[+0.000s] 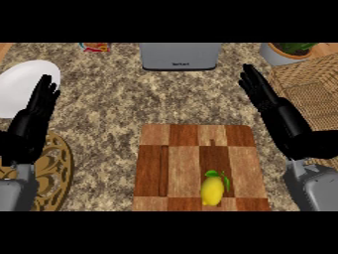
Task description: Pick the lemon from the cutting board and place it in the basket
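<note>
- Your left hand (32,116) stands at left, fingers straight and spread, holding nothing.
- Your right hand (274,106) at right does likewise, beside the woven wicker basket (325,89).
- The yellow lemon (212,191) lies low on the checkered wooden cutting board (193,149).

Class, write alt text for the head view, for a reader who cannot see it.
A lemon lies near the front edge of a wooden cutting board on a speckled counter, untouched. The open left hand and open right hand flank the board, and a wicker basket sits at the right.

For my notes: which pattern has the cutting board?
Checkered light and dark brown wood, seen in the head view.
</note>
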Action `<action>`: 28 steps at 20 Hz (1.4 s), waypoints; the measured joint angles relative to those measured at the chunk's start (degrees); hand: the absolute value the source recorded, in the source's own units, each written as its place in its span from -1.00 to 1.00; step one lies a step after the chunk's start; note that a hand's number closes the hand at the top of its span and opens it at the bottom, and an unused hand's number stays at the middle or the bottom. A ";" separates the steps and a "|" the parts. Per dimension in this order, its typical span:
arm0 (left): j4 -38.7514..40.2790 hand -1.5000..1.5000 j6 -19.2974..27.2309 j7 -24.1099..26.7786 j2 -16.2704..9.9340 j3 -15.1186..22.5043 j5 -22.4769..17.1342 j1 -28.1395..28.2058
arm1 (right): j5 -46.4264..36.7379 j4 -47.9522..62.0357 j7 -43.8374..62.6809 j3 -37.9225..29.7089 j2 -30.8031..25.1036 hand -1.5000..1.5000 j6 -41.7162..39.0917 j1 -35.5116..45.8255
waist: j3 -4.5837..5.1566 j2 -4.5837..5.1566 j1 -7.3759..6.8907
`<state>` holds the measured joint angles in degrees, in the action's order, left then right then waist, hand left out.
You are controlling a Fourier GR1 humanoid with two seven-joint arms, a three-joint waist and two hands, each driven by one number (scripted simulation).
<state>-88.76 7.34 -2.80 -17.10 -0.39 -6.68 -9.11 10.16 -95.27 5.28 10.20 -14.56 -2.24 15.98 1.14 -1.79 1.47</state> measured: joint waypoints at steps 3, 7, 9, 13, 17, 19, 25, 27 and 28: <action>1.22 0.00 -0.05 -1.15 -0.39 0.22 0.93 -0.32 | 0.36 -1.34 -4.80 -2.41 0.90 1.00 1.46 -4.93 | -0.63 0.90 -0.14; 4.29 0.00 0.19 -4.00 -1.91 0.98 3.34 1.07 | 1.09 -2.96 -17.16 -6.41 3.14 1.00 2.89 -12.79 | -1.23 1.39 1.48; 5.60 0.00 -0.21 -5.20 -2.25 1.36 3.70 1.28 | 0.03 -5.22 -25.52 -4.57 6.40 -1.00 2.87 -14.94 | -1.34 1.40 1.59; 7.11 0.00 -0.63 -6.47 -1.62 3.00 4.63 1.34 | -8.43 -6.48 -38.10 1.57 11.39 -1.00 13.08 -20.28 | -1.24 1.48 0.95; 7.29 0.00 -0.77 -7.73 -1.81 3.30 5.04 1.21 | -18.20 -7.87 -38.95 5.77 12.83 -1.00 26.54 -27.03 | -1.03 1.38 0.81; 7.82 0.00 -0.77 -7.81 -2.00 3.14 5.19 1.20 | -23.90 -8.50 -35.47 5.24 11.59 -1.00 30.92 -30.47 | -0.84 1.44 1.27; 7.75 0.00 -0.68 -8.93 -2.31 2.94 5.37 0.72 | -39.71 -12.21 -22.77 4.66 2.82 -1.00 32.96 -43.36 | -0.47 1.63 1.70; 7.69 0.00 -0.65 -9.37 -2.29 2.95 5.40 0.03 | -43.52 -14.82 -18.26 5.48 -0.68 -1.00 29.95 -47.46 | -0.40 1.79 1.56; 7.48 0.00 -0.72 -9.59 -2.28 3.06 5.42 -0.23 | -45.14 -16.42 -15.82 6.16 -2.21 -1.00 28.06 -49.33 | -0.41 1.84 1.27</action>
<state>-81.27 6.62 -12.39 -19.38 2.68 -1.27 -9.34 -34.99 -111.69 -10.54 16.36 -16.76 25.82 -33.35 0.73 0.05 2.74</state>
